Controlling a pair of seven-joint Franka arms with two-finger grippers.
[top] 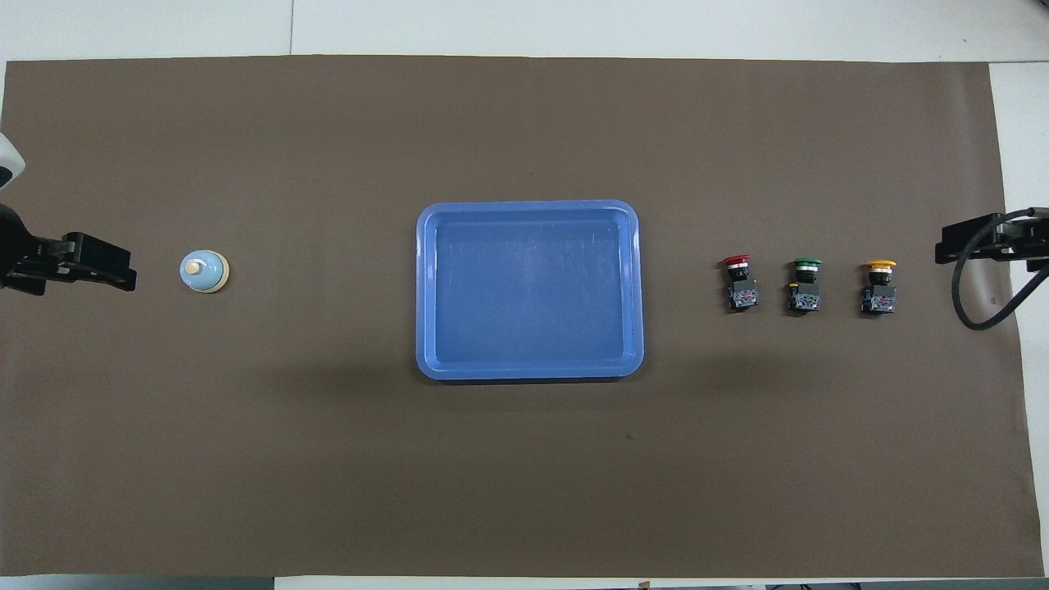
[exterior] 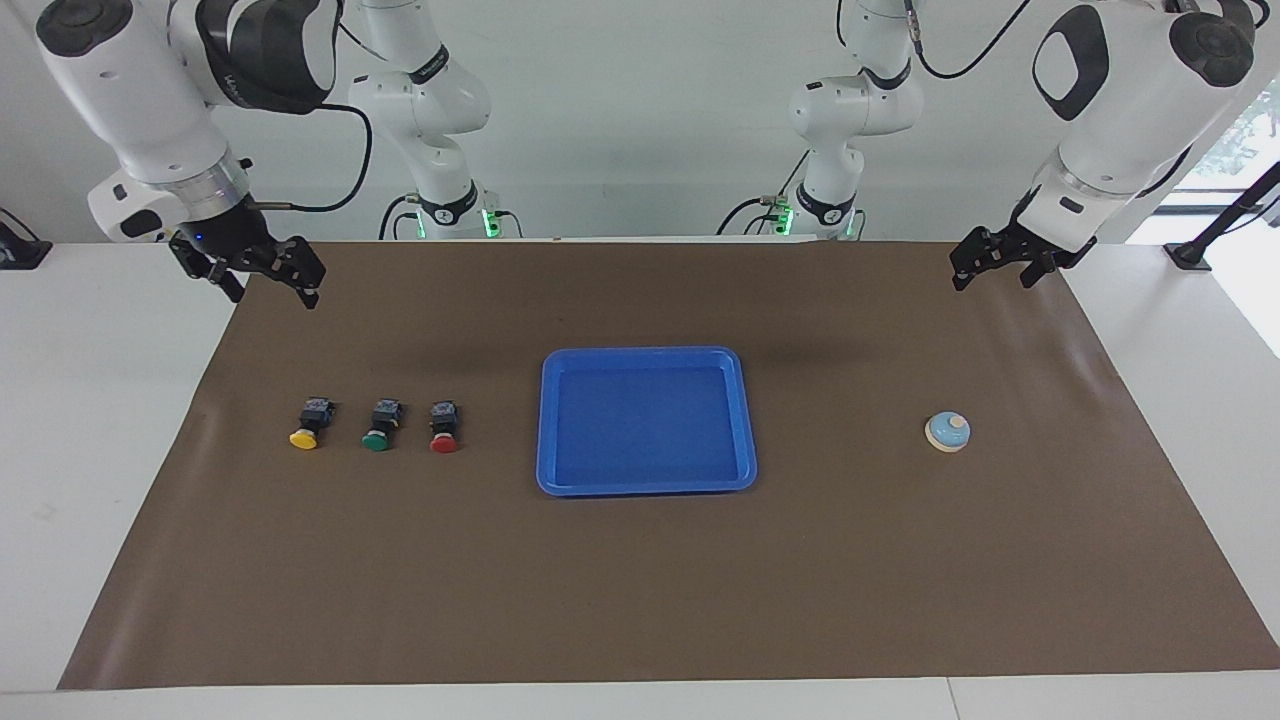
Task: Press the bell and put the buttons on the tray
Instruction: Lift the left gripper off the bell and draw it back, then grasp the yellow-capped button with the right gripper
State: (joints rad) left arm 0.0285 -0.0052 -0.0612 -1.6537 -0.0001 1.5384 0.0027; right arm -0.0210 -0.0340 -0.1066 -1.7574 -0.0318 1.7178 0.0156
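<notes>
Light-blue dome, cream knob: the bell sits alone at the right of the facing frame, mid-height, toward the left arm's end of the table, well apart from everything else. I see nothing touching it.

Bright-blue tray lies at frame centre, and I see nothing in it. The three buttons stand in a row at centre left of the facing frame, toward the right arm's end: red button closest to the tray, green button in the middle, yellow button at the outer end. All three lie on their sides on the brown mat, caps pointing away from the robots, none touching its neighbour.

Left gripper hangs at upper right of the facing frame, over the mat's corner, claw wide and holding nothing; in the overhead frame it shows at the left edge, beside the bell but raised. Right gripper hangs at upper left over the mat's other corner, claw likewise wide and holding nothing.

My reading of progress: nothing on the tray, so all three placements are left. Whether the bell has been pressed I cannot tell from its look. I judge the job to be at its start: bell for the left arm, buttons for the right.
</notes>
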